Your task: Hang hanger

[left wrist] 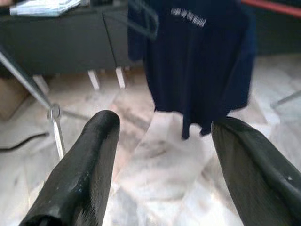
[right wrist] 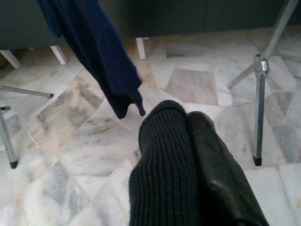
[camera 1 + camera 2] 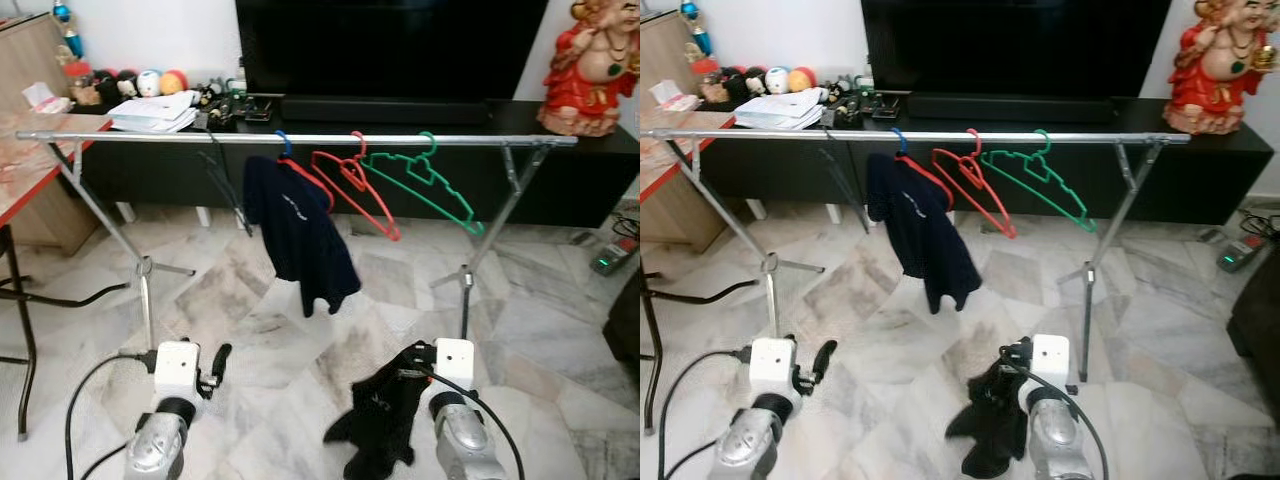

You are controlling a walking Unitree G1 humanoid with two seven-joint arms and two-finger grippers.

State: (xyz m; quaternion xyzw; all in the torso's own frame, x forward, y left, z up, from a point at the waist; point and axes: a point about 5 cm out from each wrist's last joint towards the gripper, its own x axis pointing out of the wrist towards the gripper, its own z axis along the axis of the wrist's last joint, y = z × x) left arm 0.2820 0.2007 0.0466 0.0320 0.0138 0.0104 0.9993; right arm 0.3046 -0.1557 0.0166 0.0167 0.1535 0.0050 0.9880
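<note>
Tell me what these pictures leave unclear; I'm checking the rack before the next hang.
- Hanger under the navy shirt: mostly covered by cloth, eye views.
- Shirt print: blurred, left wrist view.
- Black garment in the right gripper: bottom edge cuts it off, eye views; any hanger inside is hidden.
- Shelf clutter: too small, eye views.

The floor (image 3: 300, 330) is pale marble tile with grey and brown veining. A long black cabinet (image 3: 560, 180) runs along the white wall (image 3: 150, 35), carrying a large dark TV (image 3: 390, 45), a red figurine (image 3: 592, 70) at its right end and papers (image 3: 152, 112) near its left end. A red-edged table (image 3: 25, 170) stands at the left.
</note>
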